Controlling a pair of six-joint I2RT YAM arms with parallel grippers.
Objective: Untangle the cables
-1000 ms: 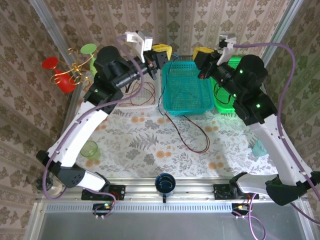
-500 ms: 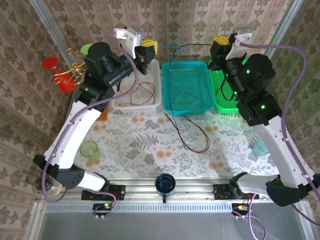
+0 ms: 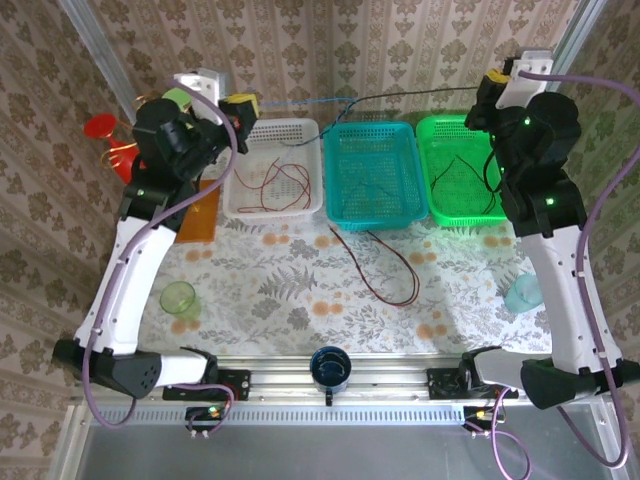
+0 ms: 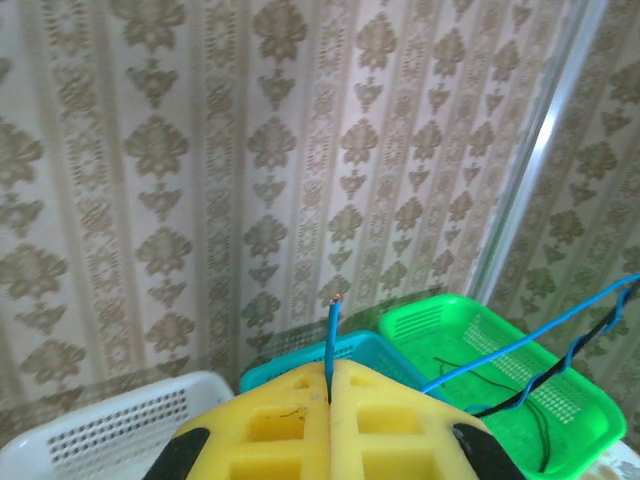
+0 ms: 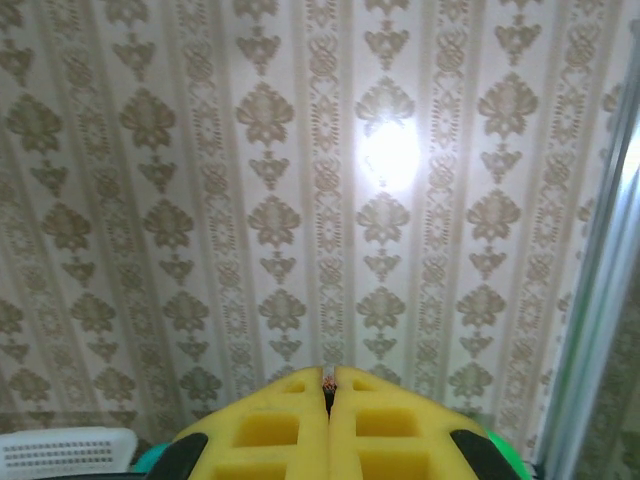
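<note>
Pinching the blue cable, the left tool is facing the back wall, while the right tool is clamping the black cable. Both are stretching left-right between them, intertwined.

Left basket, middle basket and right basket stand side by side at the back of my worktop. Along their far edge, cables stretch between my left tool and right tool.
</note>
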